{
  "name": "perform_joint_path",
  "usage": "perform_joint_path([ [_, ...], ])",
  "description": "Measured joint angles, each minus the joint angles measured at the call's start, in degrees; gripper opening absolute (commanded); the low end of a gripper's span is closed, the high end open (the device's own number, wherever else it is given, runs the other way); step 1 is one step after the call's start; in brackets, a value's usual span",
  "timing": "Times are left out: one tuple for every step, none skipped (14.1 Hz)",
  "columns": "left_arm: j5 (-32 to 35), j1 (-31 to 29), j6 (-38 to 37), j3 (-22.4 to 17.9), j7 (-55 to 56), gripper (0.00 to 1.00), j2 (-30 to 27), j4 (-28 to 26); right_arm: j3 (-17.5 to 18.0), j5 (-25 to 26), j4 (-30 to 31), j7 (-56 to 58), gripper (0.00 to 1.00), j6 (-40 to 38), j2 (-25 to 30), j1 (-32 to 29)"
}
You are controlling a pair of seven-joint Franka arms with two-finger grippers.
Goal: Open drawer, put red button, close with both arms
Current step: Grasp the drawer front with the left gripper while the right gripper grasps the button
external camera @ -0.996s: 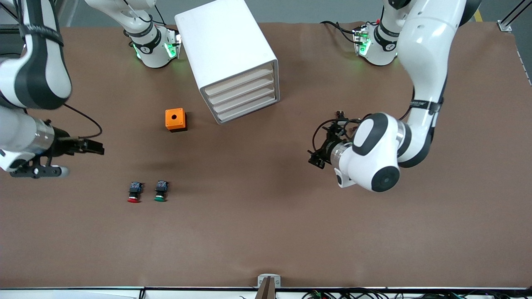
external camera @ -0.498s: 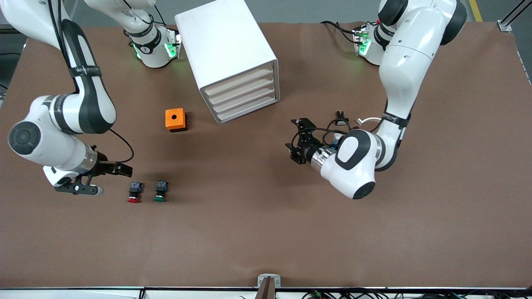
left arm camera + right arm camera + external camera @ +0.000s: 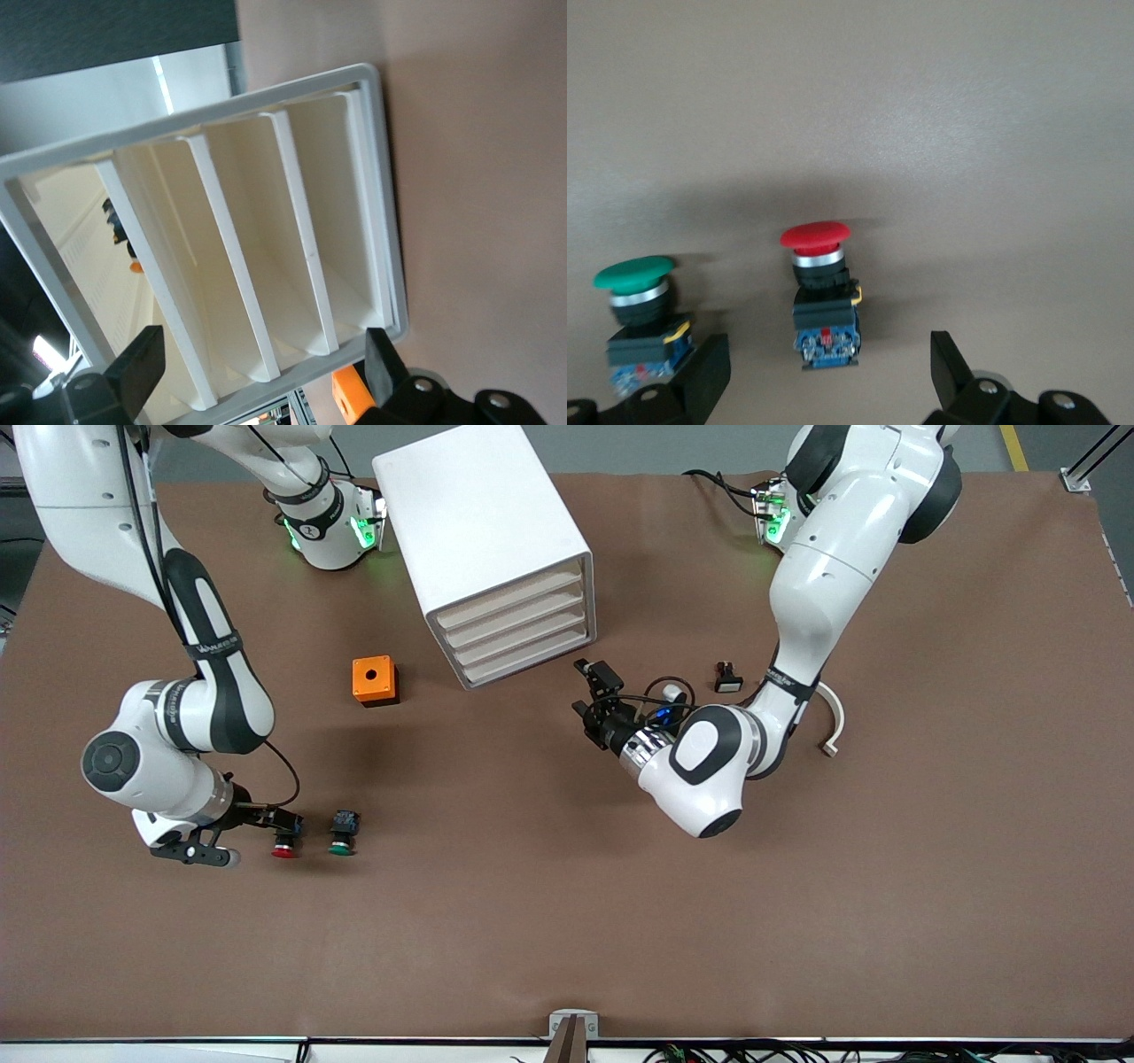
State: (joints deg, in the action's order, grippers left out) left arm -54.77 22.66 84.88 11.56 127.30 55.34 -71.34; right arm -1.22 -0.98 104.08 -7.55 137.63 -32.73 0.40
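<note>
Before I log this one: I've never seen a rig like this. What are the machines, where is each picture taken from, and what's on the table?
Two white robot arms work at a brown table. One picture looks down from across the table; the other two come from cameras on the wrists. The right gripper is open above the red button, which lies beside a green button; its wrist view shows both. The left gripper is open and empty, in front of a white drawer cabinet, which fills its wrist view. An orange box, a small black part and a white curved piece also lie there. Nothing is held.
</note>
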Motion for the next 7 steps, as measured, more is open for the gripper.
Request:
perform_joint_path([
  [-0.6, 0.3, 0.0, 0.6, 1.3, 0.95, 0.6, 0.0, 0.0, 0.0, 0.0, 0.0, 1.0, 1.2, -1.0, 0.0],
  [-1.1, 0.9, -0.1, 0.9, 2.1, 0.9, 1.0, 0.0, 0.0, 0.0, 0.0, 0.0, 0.99, 2.1, -2.0, 0.0],
  [-1.5, 1.6, -0.1, 1.0, 2.9, 0.84, 1.2, 0.0, 0.0, 0.0, 0.0, 0.0, 0.97, 2.6, -2.9, 0.0],
  [-1.6, 2.6, -0.2, 1.1, 3.3, 0.77, 1.3, 0.0, 0.0, 0.0, -0.1, 0.0, 0.92, 3.1, -3.7, 0.0],
  [-1.7, 3.6, -0.2, 1.1, 3.6, 0.71, 1.3, 0.0, 0.0, 0.0, -0.1, 0.0, 0.78, 3.5, -4.3, 0.0],
  [-1.7, 4.5, -0.2, 1.1, 3.7, 0.69, 1.4, 0.0, 0.0, 0.0, -0.1, 0.0, 0.64, 3.7, -4.8, 0.0],
  [-1.7, 5.3, -0.2, 1.1, 3.7, 0.67, 1.6, 0.0, 0.0, 0.0, -0.1, 0.0, 0.44, 3.7, -5.1, 0.0],
])
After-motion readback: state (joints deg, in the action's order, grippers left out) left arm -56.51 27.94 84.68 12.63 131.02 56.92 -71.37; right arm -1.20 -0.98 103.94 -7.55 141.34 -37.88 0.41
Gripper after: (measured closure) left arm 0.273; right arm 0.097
